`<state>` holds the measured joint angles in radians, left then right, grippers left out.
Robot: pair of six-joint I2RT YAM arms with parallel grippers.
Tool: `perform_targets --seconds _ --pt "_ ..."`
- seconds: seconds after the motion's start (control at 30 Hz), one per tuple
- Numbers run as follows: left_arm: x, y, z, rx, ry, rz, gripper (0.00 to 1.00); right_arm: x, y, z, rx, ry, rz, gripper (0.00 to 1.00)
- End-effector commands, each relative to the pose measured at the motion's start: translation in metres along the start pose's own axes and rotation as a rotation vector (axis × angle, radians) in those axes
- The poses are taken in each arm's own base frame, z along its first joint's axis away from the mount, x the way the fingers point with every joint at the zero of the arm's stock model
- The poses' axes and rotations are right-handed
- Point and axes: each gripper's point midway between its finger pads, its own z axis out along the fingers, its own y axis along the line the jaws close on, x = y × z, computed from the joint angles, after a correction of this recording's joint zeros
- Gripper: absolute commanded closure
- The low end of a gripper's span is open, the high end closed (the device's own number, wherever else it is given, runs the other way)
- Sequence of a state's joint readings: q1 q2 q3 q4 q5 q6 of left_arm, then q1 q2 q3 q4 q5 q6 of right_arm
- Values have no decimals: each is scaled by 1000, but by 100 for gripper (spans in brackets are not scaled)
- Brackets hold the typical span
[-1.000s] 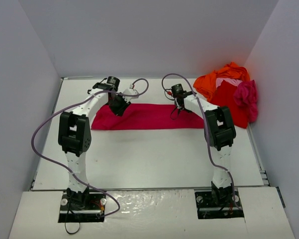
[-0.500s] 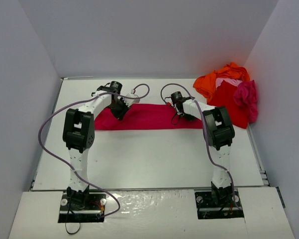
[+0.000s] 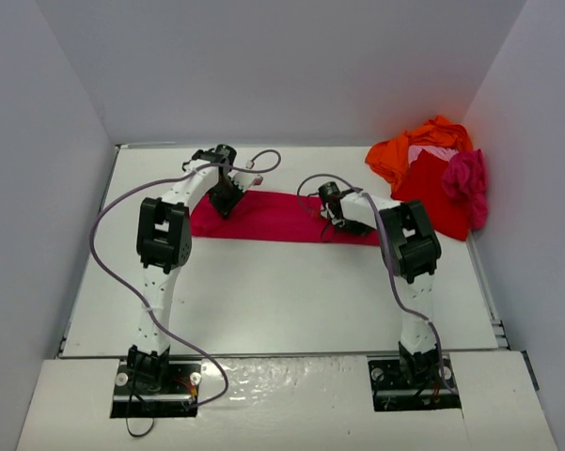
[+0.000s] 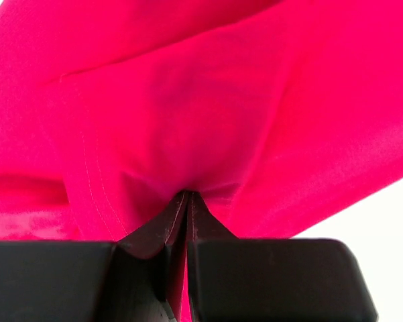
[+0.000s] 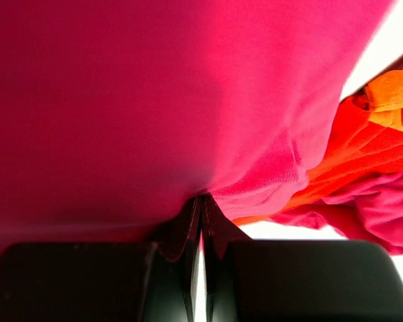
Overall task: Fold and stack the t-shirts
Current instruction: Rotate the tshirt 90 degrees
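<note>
Here, grey-walled white table (image 3: 263,301) bears a crimson t-shirt (image 3: 273,218).

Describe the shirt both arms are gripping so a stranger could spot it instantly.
On the white table, look left of the heap of orange, red and magenta shirts in the far right corner. The crimson shirt stretches as one long band, the left pincer and right pincer shut on it near its ends; unlike the crumpled heap, it is spread out.

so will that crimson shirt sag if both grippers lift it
Probably: the crimson shirt puckers into soft folds where the left gripper pinches it, so it looks floppy. Held only there and at the right gripper, its middle would likely droop.
</note>
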<state>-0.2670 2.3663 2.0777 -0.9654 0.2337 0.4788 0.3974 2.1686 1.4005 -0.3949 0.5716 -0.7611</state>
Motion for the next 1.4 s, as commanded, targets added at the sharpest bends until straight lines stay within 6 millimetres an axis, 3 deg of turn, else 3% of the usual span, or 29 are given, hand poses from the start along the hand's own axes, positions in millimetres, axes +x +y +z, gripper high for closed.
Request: perform_targets --seconds 0.0,0.13,0.27,0.4,0.53,0.6,0.7,0.8,0.9,0.93,1.0,1.03,1.1,1.2,1.37 --pt "24 26 -2 -94 123 -74 100 14 114 -16 -335 -17 -295 100" --pt "12 31 -7 -105 99 -73 100 -6 139 -51 -334 -96 -403 100" --pt "5 36 -10 -119 82 -67 100 -30 181 -97 -420 -193 -510 100" --pt "1 39 -10 -122 69 -57 100 -60 212 -138 -476 -288 -574 100" --pt "-5 46 -13 -153 53 -58 100 -74 231 -148 -443 -269 -578 98" --pt "-6 50 -16 -171 46 -62 100 -71 230 -140 -403 -214 -537 99" --pt "-6 57 -18 -200 48 -64 100 -49 233 -122 -399 -125 -511 98" --pt "-8 63 -19 -219 36 -65 100 -29 242 -126 -470 -114 -493 97" --pt "-10 70 -18 -244 29 -69 100 -31 227 -132 -425 -151 -436 92" --pt "-12 72 -18 -253 24 -75 100 -42 211 -137 -393 -192 -344 81" --pt "-14 74 -20 -260 12 -80 100 -58 168 -145 -299 -255 -195 82" --pt "-14 74 -20 -260 11 -78 100 -58 164 -147 -292 -265 -185 82" --pt "-17 76 -23 -270 -8 -83 100 -64 113 -151 -182 -290 -29 79" --pt "-22 77 -28 -279 -32 -82 100 -61 74 -153 -121 -297 98 76" --pt "-26 81 -33 -300 -45 -82 100 -47 41 -160 -36 -292 189 65"
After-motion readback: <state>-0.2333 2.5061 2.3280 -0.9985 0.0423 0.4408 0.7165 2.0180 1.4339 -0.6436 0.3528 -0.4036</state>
